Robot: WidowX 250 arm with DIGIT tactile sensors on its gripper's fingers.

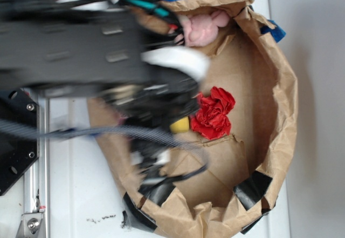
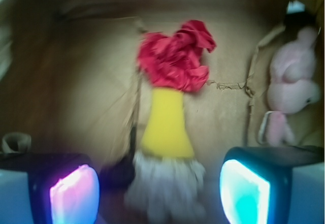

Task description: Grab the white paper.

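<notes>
**Gripper hangs open over the white paper**

While the arm (image 1: 81, 43) blurs across the upper left of the exterior view, the wrist view gives the clearer look into the bag (image 1: 280, 114). White paper (image 2: 165, 188) lies at the bottom centre of that view, a lumpy off-white ball with grey creases, and it sits between the two fingers (image 2: 73, 193) of the gripper (image 2: 160, 191), which stand wide apart at the lower corners. Neither finger touches the paper, so the gripper is open and holds nothing. One pad glows pink on the left and the other glows cyan on the right.

Just beyond the paper, and touching it, is the sponge (image 2: 166, 127), a yellow block that runs up the middle of the wrist view. Red paper (image 2: 175, 56) lies at the sponge's far end, against it. A pink toy (image 2: 292, 79) rests to the right, apart from the other three, beside a torn edge in the brown floor.

From outside, the red paper (image 1: 213, 113) shows plainly on the bag's floor, with a corner of the sponge (image 1: 180, 124) just beside it under the arm. The toy (image 1: 202, 27) lies near the bag's upper rim. The white paper is hidden under the arm in this view.
</notes>
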